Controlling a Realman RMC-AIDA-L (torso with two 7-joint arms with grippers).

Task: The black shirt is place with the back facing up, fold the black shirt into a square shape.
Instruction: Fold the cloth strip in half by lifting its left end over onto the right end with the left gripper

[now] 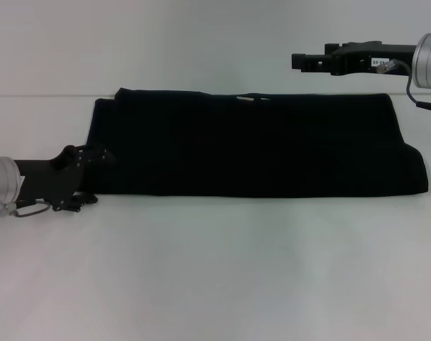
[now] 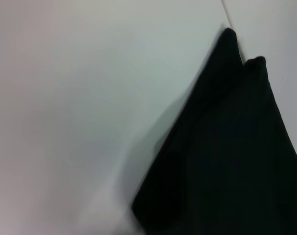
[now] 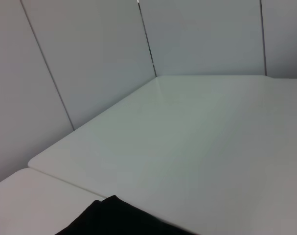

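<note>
Right now the left gripper (image 1: 94,158) sits low at the near-left corner of the large, plain black soft-fabric T-shirt (image 1: 251,145), its dark fingers against or just over the cloth's edge; they are parted, not pinched. The right gripper (image 1: 300,61) hangs up and away beyond the shirt's far-right part, well apart from the fabric, and whether its fingers are apart or together is beyond what I can make out.

To my eye the step in hand is taking hold of that left end so it can be carried across toward the other end. Done well, the grip should catch every layer at the corner, not just the top one, and the lift should stay low and even so the stacked edges do not slide out of line.

As for the shirt, it already lies as a long band stretching away from the left gripper toward the right, flat on the white table (image 1: 215,270). A small pale mark shows at the middle of its far edge. Its far-left corner shows two stepped edges, layers not quite matched, and the right end bulges slightly at the near corner.
</note>
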